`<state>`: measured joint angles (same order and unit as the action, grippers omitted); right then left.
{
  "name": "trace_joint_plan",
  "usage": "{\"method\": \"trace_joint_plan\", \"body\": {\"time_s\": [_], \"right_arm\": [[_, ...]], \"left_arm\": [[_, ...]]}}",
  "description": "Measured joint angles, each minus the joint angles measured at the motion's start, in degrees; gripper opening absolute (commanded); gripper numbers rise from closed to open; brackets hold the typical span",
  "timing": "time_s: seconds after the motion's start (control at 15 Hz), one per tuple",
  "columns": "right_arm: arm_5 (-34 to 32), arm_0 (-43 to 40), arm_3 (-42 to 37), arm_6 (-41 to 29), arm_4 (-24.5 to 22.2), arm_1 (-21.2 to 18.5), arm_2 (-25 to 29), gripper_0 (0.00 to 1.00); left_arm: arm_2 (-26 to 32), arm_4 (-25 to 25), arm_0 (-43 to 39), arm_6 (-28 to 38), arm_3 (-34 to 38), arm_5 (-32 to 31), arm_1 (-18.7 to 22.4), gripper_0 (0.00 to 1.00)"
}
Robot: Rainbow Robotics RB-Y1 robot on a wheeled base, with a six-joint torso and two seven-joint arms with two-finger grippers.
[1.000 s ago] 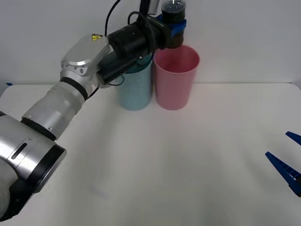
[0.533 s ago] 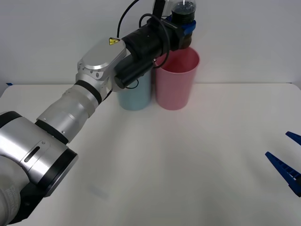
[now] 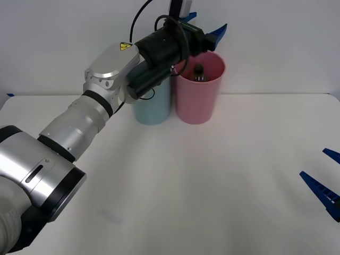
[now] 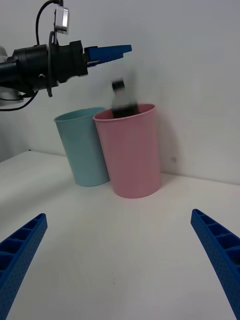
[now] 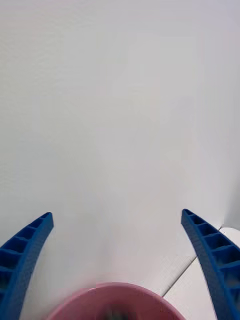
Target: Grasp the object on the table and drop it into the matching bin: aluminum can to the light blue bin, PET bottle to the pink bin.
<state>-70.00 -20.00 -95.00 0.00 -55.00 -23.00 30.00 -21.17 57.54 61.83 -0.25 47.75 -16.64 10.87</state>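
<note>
Front view: left pincer (image 3: 204,27) is spread wide over the pink bin (image 3: 199,101), bottle (image 3: 198,73) dropping inside. Right wrist view: bottle (image 4: 120,100) mid-fall at the rim; it could clip the rim and tip out. Right pincer (image 4: 120,270) sits released, parked low over the table (image 4: 125,250).

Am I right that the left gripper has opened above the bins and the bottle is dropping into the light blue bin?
Not quite: the bottle is dropping into the pink bin, not the light blue bin beside it. The right wrist view shows it at the pink rim. The left gripper is indeed open above.
</note>
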Motion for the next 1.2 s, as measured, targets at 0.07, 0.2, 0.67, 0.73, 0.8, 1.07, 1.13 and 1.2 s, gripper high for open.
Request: {"method": "trace_joint_plan", "body": {"time_s": [0.07, 0.2, 0.67, 0.73, 0.8, 1.07, 1.13, 1.2], "right_arm": [[0.0, 0.0, 0.0, 0.0, 0.0, 0.0, 0.0, 1.00], [0.0, 0.0, 0.0, 0.0, 0.0, 0.0, 0.0, 1.00], [0.0, 0.0, 0.0, 0.0, 0.0, 0.0, 0.0, 1.00], [0.0, 0.0, 0.0, 0.0, 0.0, 0.0, 0.0, 1.00], [0.0, 0.0, 0.0, 0.0, 0.0, 0.0, 0.0, 1.00], [0.0, 0.0, 0.0, 0.0, 0.0, 0.0, 0.0, 1.00], [0.0, 0.0, 0.0, 0.0, 0.0, 0.0, 0.0, 1.00], [0.0, 0.0, 0.0, 0.0, 0.0, 0.0, 0.0, 1.00]], "left_arm": [[0.0, -0.5, -0.2, 0.1, 0.0, -0.2, 0.3, 1.00], [0.0, -1.9, -0.6, 0.4, 0.0, -1.1, 1.8, 1.00], [0.1, -9.4, -7.1, 1.3, 6.4, -7.2, 9.7, 1.00], [0.1, -10.5, -8.7, 1.7, 8.7, -7.6, 11.2, 1.00], [0.1, -11.4, -10.2, 2.0, 10.7, -8.0, 12.8, 1.00], [4.7, -13.2, -18.2, 3.5, 17.7, -14.4, 18.7, 1.00], [6.6, -13.0, -20.5, 4.0, 19.0, -16.5, 19.9, 1.00], [8.7, -12.6, -22.6, 4.3, 20.1, -18.8, 20.9, 1.00]]}}
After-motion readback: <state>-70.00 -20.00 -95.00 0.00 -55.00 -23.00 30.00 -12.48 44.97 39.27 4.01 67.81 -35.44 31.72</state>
